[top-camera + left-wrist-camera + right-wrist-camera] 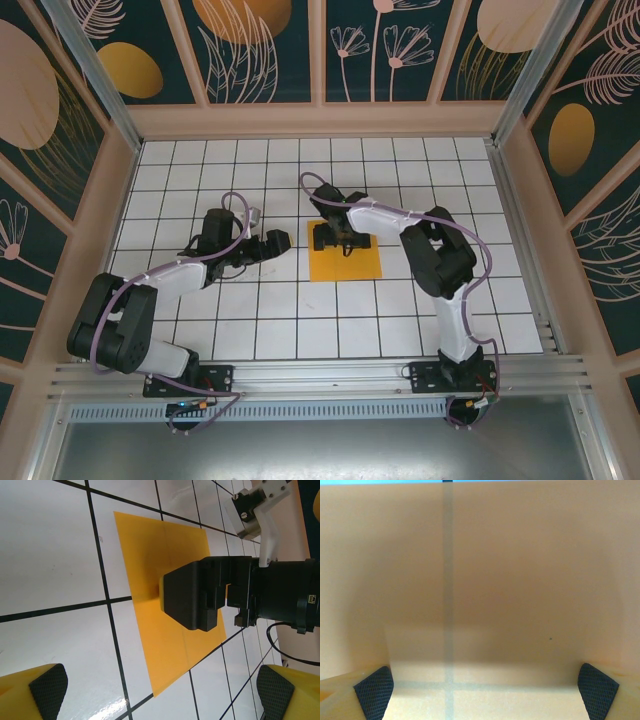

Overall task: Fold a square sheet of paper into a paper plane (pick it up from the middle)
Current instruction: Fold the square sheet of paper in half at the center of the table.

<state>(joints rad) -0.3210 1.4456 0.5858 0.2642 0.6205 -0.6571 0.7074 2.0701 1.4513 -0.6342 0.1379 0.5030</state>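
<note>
Paper (345, 265) lies flat on the counter (300, 330). Right jaws gape empty low over its middle; left jaws, also wide and empty, sit near its left edge.

The top camera sits up behind the arm bases and looks down over the whole table (200, 330), its near edge at the bottom. The left wrist camera sits low and fairly close, aimed across the tiles at the square sheet of paper (150, 555) and the right gripper (167, 595) over it. The right wrist camera stares straight down from very close at that same sheet, which all three views share.
</note>
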